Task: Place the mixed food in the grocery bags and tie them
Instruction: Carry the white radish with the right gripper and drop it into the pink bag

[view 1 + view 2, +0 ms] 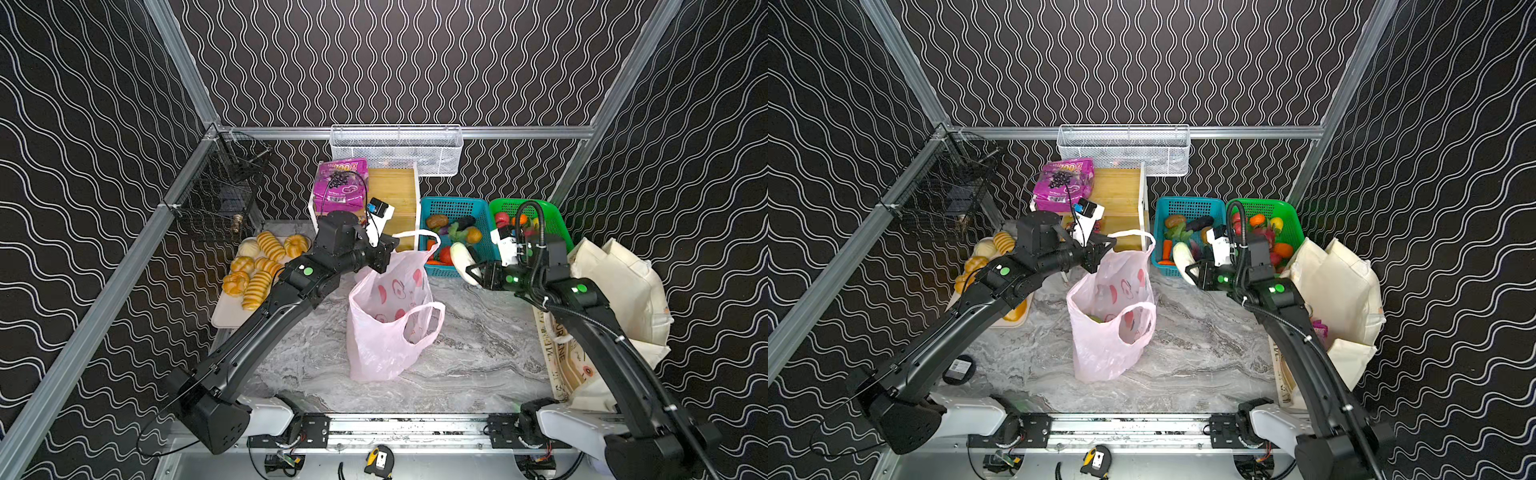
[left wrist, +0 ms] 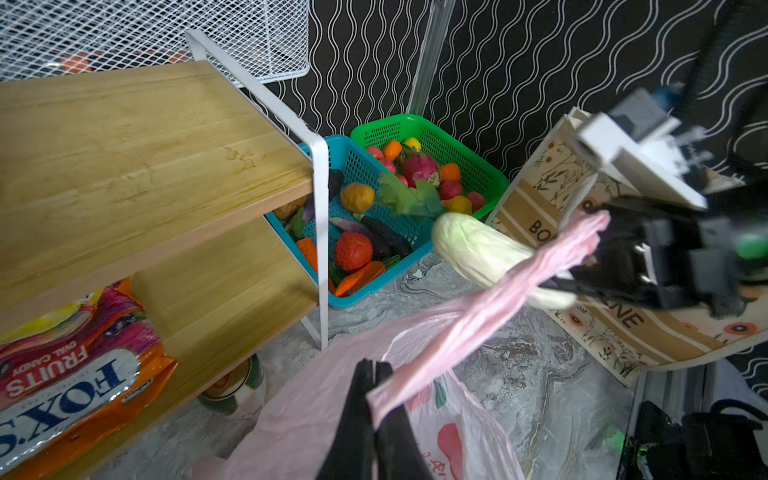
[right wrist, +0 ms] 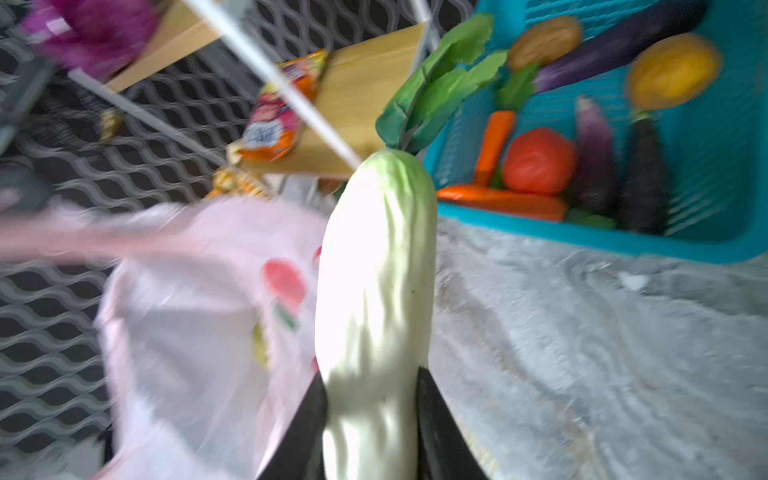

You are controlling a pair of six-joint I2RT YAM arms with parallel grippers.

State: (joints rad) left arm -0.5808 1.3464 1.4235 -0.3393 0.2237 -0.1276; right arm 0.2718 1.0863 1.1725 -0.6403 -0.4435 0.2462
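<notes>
- The left pincer [image 2: 374, 368] is clenched on one handle [image 2: 498, 299] of the pink bag [image 1: 386, 328], with the thin plastic strip pinched between its fingers.
- That handle is pulled up and back toward the shelf [image 1: 392, 187], which holds the bag's mouth open. The other handle droops at the bag's front.
- The pink bag stands in the middle of the counter [image 1: 478, 353]. Something green-yellow [image 1: 1096, 319] shows inside it, but I cannot tell what it is.
- The right pincer [image 3: 370, 374] is grasping a white radish [image 3: 374, 270] by its lower end, one finger on each side.
- The radish hangs above the counter between the pink bag and the blue basket [image 1: 453, 201], close to the basket's front edge. Its green leaves point toward the basket.
- The blue basket holds carrots, a tomato, aubergines and a potato. The green basket [image 1: 552, 220] sits just beside it, full of fruit.
- The tote [image 1: 619, 282] stands at the right edge of the counter, behind the right arm.
- A magenta pouch [image 1: 340, 183] lies on top of the shelf.
- Bread rolls [image 1: 257, 266] sit on a tray at the left.
</notes>
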